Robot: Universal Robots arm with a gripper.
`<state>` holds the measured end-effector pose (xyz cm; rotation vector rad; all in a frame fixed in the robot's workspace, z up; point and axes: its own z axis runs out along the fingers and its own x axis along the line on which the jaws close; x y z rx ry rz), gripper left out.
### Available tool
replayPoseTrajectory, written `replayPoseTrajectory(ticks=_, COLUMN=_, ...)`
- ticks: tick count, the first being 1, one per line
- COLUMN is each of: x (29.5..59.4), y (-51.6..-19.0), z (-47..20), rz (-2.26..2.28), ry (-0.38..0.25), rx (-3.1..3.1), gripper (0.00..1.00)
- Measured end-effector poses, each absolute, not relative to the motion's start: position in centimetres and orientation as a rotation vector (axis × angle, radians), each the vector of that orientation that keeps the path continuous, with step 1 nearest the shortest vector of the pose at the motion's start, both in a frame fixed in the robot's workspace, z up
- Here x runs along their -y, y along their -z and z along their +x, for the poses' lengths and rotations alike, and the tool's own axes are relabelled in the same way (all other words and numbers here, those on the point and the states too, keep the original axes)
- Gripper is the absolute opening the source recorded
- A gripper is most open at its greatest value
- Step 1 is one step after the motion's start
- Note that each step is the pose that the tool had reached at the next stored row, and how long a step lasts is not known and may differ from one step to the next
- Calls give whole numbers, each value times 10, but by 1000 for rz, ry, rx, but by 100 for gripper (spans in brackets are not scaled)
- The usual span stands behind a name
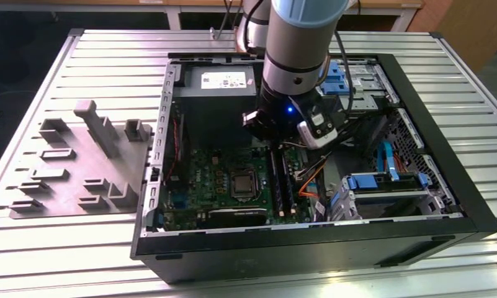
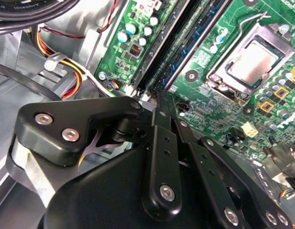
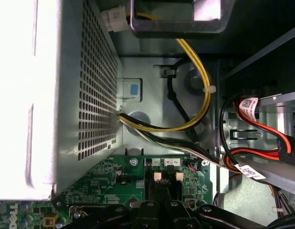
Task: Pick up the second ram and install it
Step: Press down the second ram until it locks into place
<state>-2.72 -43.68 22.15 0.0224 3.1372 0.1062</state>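
Note:
The open computer case lies flat with the green motherboard exposed. Two long narrow memory sticks sit side by side in the slots beside the processor socket. The second ram, showing blue board and dark chips, lies in the slot nearer the socket. My gripper hangs low inside the case over the slots' end by the power supply. Its fingertips are drawn together with nothing between them. In the first wrist view the pale slot latches sit just past the black linkages.
A grey power supply fills the case's far corner, close beside the arm. Red, orange and yellow cables run next to the slots. A blue-trimmed drive bay stands on the exterior view's right. A grey holder tray sits outside the case.

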Motion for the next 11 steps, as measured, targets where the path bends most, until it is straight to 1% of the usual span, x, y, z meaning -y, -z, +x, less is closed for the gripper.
replayPoseTrajectory(ticks=11, x=437, y=-218, z=-27, rz=22, ry=-105, rx=-3138, gripper=10)
